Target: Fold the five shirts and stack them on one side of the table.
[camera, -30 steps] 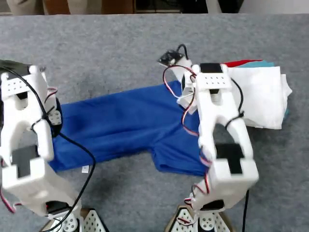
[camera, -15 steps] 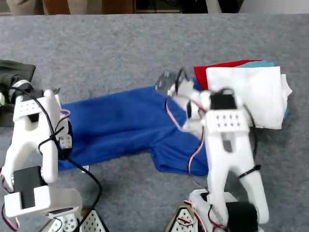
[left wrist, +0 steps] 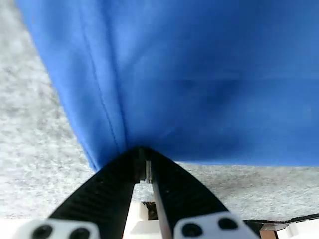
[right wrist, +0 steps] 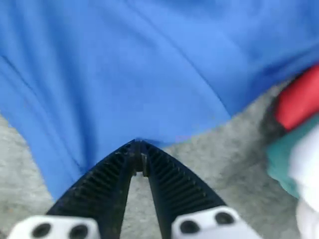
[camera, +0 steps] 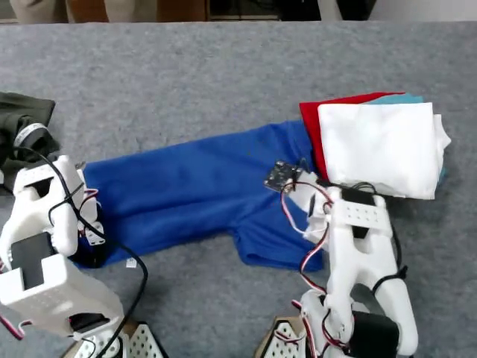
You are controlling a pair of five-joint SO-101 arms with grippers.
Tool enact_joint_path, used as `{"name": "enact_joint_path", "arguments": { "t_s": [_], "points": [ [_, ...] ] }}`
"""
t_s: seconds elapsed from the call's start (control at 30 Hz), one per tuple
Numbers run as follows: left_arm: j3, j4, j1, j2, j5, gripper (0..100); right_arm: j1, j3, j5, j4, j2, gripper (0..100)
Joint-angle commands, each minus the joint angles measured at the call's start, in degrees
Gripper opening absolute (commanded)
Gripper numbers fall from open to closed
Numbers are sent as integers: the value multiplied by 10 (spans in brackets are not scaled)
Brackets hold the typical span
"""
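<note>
A: Left tool, state?
B: My left gripper (left wrist: pixel 143 162) is pressed together on the hem of the blue shirt (left wrist: pixel 199 74). The cloth lies loose right at the tips.
A: Right one?
B: Same for my right gripper (right wrist: pixel 139 158). The jaws are closed and empty, at the blue shirt's edge on the side near the stack.
A: Where does the shirt lie?
B: It's spread flat across the middle of the grey table (camera: pixel 223 67), slanting from my left arm over to my right arm. One sleeve sticks out toward the near edge. Its far end sits just beside the red shirt (camera: pixel 313 119).
A: Stack?
B: It's on the right side of the table. The white shirt (camera: pixel 380 145) is folded on top, with the red shirt and a teal shirt (camera: pixel 406 98) peeking out underneath.
A: Anything else?
B: A dark shirt (camera: pixel 26 123) is bunched up unfolded at the left edge, apart from the blue one.
</note>
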Motion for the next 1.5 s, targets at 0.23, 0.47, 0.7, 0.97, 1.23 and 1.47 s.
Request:
{"name": "enact_joint_path", "arguments": {
  "t_s": [0.23, 0.47, 0.7, 0.97, 1.23, 1.47],
  "points": [
    [4, 28, -30, -50, -37, 19, 48, -39, 52, 27, -13, 2],
    [-48, 126, -24, -234, -36, 19, 20, -116, 54, 145, -126, 2],
    [-81, 197, -52, -399, -39, 19, -126, -108, 50, 262, -283, 2],
    [-77, 199, -178, -495, -121, 19, -254, 25, 11, 263, -342, 217],
    [-33, 197, -204, -540, -127, 19, -342, 124, -43, 178, -341, 184],
    [18, 175, -203, -548, -127, 19, -340, 182, -47, 127, -341, 185]
  ]
}}
